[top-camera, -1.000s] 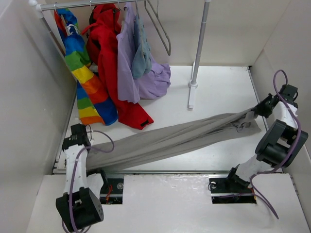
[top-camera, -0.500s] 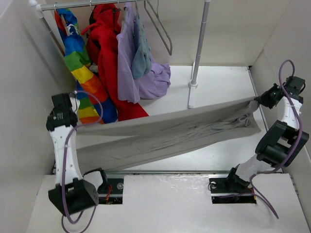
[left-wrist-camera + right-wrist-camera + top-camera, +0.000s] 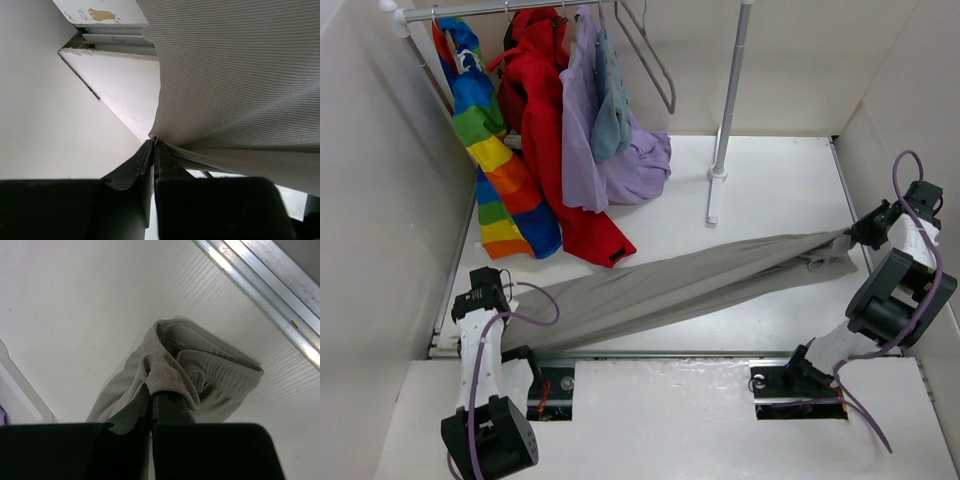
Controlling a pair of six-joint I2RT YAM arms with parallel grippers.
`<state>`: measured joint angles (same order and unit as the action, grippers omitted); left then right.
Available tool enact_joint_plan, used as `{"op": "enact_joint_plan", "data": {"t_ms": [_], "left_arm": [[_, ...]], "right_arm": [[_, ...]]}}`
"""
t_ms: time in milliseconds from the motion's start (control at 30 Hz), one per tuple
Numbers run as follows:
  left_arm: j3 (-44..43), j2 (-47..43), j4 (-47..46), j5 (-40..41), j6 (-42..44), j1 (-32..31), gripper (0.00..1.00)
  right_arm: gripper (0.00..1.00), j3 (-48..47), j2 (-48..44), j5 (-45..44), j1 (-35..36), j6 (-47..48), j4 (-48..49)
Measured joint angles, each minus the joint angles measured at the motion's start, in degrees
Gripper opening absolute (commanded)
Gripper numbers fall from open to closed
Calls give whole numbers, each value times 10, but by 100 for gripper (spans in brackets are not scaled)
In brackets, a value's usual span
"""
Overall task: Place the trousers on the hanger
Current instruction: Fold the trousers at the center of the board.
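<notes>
The taupe trousers [image 3: 680,282] stretch across the table from lower left to right, held at both ends. My left gripper [image 3: 503,297] is shut on the leg end, low near the left front edge; in its wrist view the ribbed cloth [image 3: 235,85] fans out from the pinched tips [image 3: 153,142]. My right gripper [image 3: 852,237] is shut on the gathered waist [image 3: 165,375] near the right wall. The slim grey hanger [image 3: 650,55] hangs on the rail at the back, far from both grippers.
On the rail [image 3: 490,10] hang a rainbow garment [image 3: 485,140], a red coat [image 3: 545,120], a lilac garment [image 3: 610,160] and a small blue-grey one [image 3: 610,105]. A thick pale pole [image 3: 730,100] stands on the table at back centre. White walls close in both sides.
My left gripper has dropped from its raised position back down to the front left, and the trousers have collapsed from a spread sheet into a narrow band. The right gripper shifted slightly.
</notes>
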<state>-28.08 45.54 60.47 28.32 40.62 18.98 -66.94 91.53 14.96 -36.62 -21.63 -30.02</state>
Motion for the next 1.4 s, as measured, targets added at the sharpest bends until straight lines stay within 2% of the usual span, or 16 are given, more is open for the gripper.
{"op": "enact_joint_plan", "data": {"t_ms": [200,267,300,333,367,467,567,733,900,933,1000,1033,1133,1233,1400], "left_arm": [[6,-1,-10,7,5,1,0],[7,-1,-12,9,6,1,0],[9,-1,-13,10,7,1,0],[11,-1,-16,13,8,1,0],[16,-1,-20,17,10,1,0],[32,-1,-23,22,14,2,32],[33,-1,-27,26,20,2,63],[34,-1,-46,50,31,2,64],[34,3,-48,52,32,2,66],[33,7,-48,53,32,2,66],[32,14,-48,54,32,2,66],[32,19,-48,54,32,2,66],[28,27,-49,54,33,2,68],[21,28,-49,52,33,2,69],[-2,29,-38,45,30,2,70]], "right_arm": [[1,7,0,-9,-9,0,-2],[14,11,0,-14,-9,0,-1],[25,14,0,-18,-9,0,-1],[44,18,0,-24,-9,-1,0],[54,23,0,-28,-9,-3,0],[78,33,5,-39,-9,0,0],[83,34,25,-45,-9,2,4],[84,34,50,-47,-9,2,4],[84,40,32,-56,-9,2,4],[91,44,17,-62,-9,2,0],[93,53,-21,-73,-9,1,0],[100,56,-40,-76,-9,0,0],[100,57,-69,-87,-9,-5,6],[100,62,-49,-96,-9,-7,9],[100,79,35,-99,-9,-4,5]]}}
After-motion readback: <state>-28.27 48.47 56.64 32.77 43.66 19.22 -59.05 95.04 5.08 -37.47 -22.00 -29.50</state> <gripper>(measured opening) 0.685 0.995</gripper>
